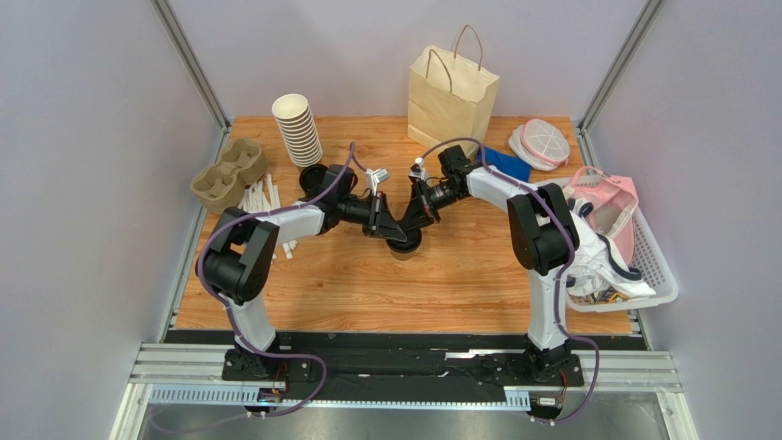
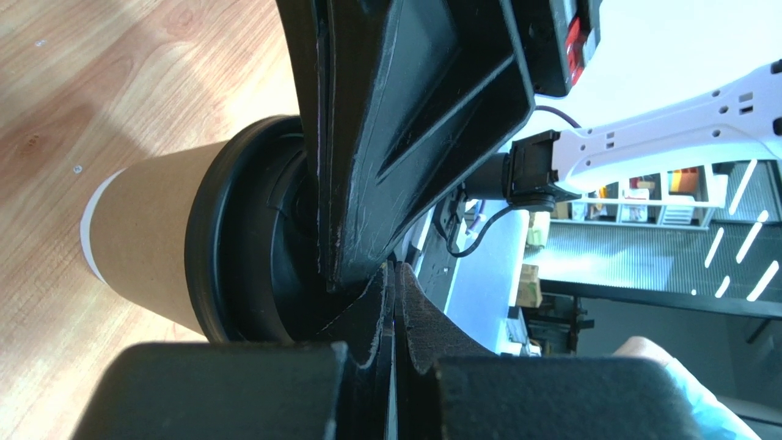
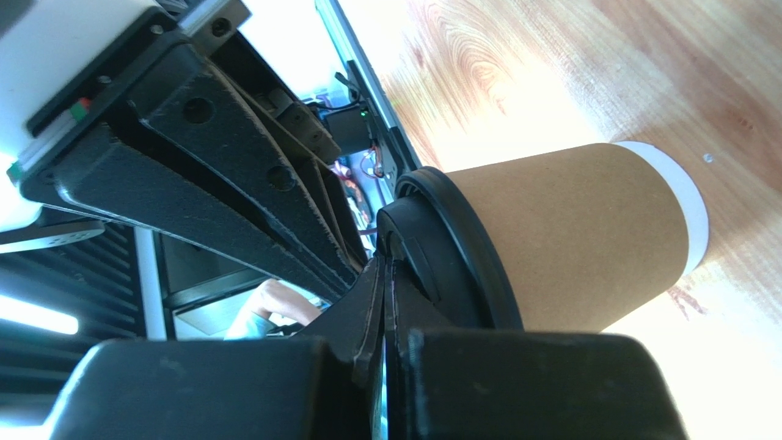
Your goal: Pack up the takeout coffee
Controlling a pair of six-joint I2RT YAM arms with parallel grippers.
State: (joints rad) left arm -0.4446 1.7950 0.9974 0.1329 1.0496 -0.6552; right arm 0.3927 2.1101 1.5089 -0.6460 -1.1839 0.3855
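The takeout coffee, a brown kraft cup (image 1: 404, 247) with a black lid, stands on the wooden table near the middle. Both grippers meet on top of it. My left gripper (image 1: 391, 230) comes from the left, and its jaws are shut with nothing between them. Its tips (image 2: 393, 271) rest against the lid (image 2: 248, 247) of the cup (image 2: 147, 238). My right gripper (image 1: 411, 224) comes from the right, also shut and empty. Its tips (image 3: 384, 266) rest on the lid (image 3: 450, 261) of the cup (image 3: 578, 238). Each wrist view shows the other gripper's fingers close by.
A kraft paper bag (image 1: 452, 87) stands open at the back centre. A stack of lidless cups (image 1: 296, 128), loose black lids (image 1: 314, 176), a pulp cup carrier (image 1: 228, 172) and white sticks (image 1: 266, 197) lie at the back left. A white basket (image 1: 652, 266) sits at the right edge.
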